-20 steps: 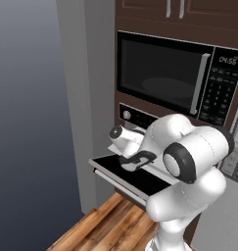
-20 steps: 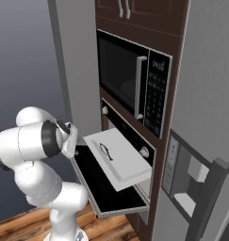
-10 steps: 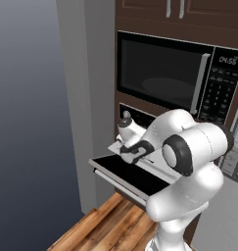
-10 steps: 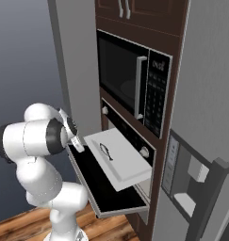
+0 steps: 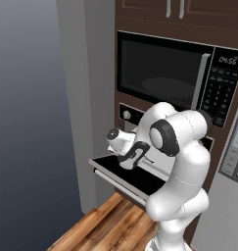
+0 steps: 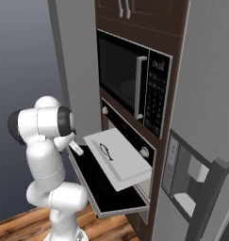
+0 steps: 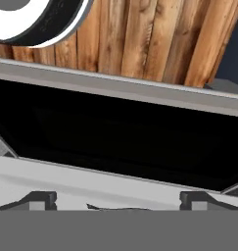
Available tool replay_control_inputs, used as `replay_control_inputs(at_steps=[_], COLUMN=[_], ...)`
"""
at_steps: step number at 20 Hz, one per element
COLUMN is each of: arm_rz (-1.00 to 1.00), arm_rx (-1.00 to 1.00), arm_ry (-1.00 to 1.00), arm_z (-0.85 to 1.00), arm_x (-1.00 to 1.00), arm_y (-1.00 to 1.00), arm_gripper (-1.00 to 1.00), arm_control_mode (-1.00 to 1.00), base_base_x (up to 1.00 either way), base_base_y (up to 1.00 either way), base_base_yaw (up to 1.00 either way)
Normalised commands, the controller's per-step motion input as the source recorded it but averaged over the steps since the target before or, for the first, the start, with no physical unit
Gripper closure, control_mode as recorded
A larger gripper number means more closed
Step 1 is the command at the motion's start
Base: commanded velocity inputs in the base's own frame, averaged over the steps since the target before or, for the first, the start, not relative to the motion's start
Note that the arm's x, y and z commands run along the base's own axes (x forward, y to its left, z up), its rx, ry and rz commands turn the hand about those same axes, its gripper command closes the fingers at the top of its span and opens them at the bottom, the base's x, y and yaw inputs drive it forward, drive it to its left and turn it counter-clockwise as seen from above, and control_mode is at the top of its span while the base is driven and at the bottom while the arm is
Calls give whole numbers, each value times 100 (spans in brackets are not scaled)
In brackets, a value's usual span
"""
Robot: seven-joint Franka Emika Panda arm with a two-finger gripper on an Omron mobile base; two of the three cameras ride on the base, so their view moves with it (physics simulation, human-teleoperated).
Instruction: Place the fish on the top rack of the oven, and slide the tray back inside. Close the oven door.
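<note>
- Fish [image 6: 106, 151] lies on the tray [image 6: 132, 169], toward its 10 o'clock corner in the right base view. It is free, with nothing touching it. Same spot as a second ago, so the placing looks done.
- Tray is drawn out of the oven [image 6: 128, 135], hanging over the dropped door [image 6: 104, 195]. No shift in tray or door over the last second.
- Gripper [image 6: 77, 148]: jaws spread wide and empty. It sits just off the tray's edge at 9 o'clock in the right base view, above the door's near side.
- Change: over the last second the elbow has lifted and the wrist has rolled. In the left base view the gripper [image 5: 129, 159] went up briefly and has come back down, now pointing toward 5 o'clock. I read this as backing off after release and turning for a push.
- Hand view: gripper [image 7: 118, 201] with its tips far apart at 6 o'clock. Pale tray [image 7: 66, 179] is just ahead, black door [image 7: 120, 137] beyond, silver handle [image 7: 125, 89] and wood floor [image 7: 140, 39] at 12 o'clock. A thin dark line by the bottom edge may be the fish, too faint to be sure.
- Meaning: first step judged complete. Left to do: slide the tray in, then swing the door up.
- Next move needs contact on the tray's front edge, clear of the fish.
- Risk: a jolt could slide the fish along the flat sheet.
</note>
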Motion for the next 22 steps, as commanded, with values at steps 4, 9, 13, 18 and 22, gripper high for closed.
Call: replay_control_inputs(at_steps=[4,9,13,18,22], arm_rz=[1,0,0,0,0], arm_rx=[-4,-1,-2,-2,0], arm_ry=[-6,-12,-7,-3,0], arm_z=[-33,-52,-65,-54,-23], arm_x=[3,5,11,16,32], arm_y=[0,-8,-6,-21,-61], arm_gripper=[-100,-100,-100,-100,-100], arm_control_mode=[-100,-100,-100,-100,-100], base_base_x=[0,0,0,0,0], base_base_y=[0,0,0,0,0], base_base_yaw=[0,0,0,0,0])
